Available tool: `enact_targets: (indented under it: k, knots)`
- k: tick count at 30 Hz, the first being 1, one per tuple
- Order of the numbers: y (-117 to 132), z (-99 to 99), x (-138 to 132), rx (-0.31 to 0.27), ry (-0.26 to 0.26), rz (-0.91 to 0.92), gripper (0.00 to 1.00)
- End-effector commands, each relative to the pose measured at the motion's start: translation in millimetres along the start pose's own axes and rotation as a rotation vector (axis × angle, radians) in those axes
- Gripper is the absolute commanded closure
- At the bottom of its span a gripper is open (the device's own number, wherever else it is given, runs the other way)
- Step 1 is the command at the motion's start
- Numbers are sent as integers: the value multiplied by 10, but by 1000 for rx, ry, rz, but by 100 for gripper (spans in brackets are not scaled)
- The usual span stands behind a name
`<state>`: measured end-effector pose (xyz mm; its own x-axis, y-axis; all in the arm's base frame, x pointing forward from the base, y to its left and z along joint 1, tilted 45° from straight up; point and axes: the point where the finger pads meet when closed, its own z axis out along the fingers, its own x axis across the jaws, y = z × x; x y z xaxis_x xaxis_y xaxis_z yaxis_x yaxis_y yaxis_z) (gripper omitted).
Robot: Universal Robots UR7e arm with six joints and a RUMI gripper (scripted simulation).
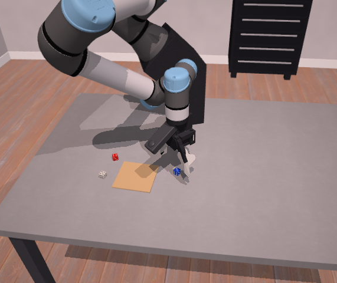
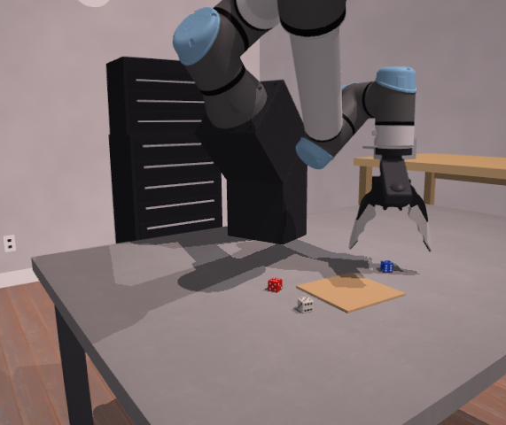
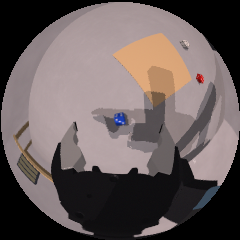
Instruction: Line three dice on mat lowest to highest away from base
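The tan mat (image 1: 131, 183) (image 2: 354, 295) (image 3: 145, 60) lies flat on the grey table (image 1: 254, 183) (image 2: 198, 357). The blue die (image 1: 176, 171) (image 2: 385, 266) (image 3: 120, 119) sits on the table just off the mat's right side. The red die (image 1: 115, 157) (image 2: 274, 284) (image 3: 200, 78) and the white die (image 1: 102, 174) (image 2: 305, 304) (image 3: 185, 44) sit on the table off the mat's left side. No die is on the mat. My gripper (image 1: 184, 165) (image 2: 389, 248) (image 3: 118, 123) is wide open and empty. It hangs a short way above the blue die, fingers pointing down on either side of it.
The robot's black pedestal (image 1: 189, 91) (image 2: 267, 182) stands on the table behind the mat. A black drawer cabinet (image 1: 269, 36) (image 2: 166, 150) stands against the wall. A wooden bench (image 2: 472, 165) is beyond the table.
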<state>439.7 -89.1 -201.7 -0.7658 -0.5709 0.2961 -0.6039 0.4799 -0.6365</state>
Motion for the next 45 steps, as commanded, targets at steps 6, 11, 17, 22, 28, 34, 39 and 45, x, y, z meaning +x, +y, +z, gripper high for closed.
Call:
enact_targets:
  k: [6, 11, 17, 22, 28, 34, 39, 45]
  knots:
    - [6, 1, -12, 0, -1, -1, 0]
    - [6, 1, -12, 0, -1, -1, 0]
    - [6, 1, -12, 0, -1, -1, 0]
    - [6, 1, -12, 0, -1, -1, 0]
    - [6, 1, -12, 0, -1, -1, 0]
    - [6, -6, -12, 1, -1, -1, 0]
    - [10, -75, -1, 0, 0, -3, 0]
    - [10, -262, 0, 0, 0, -3, 0]
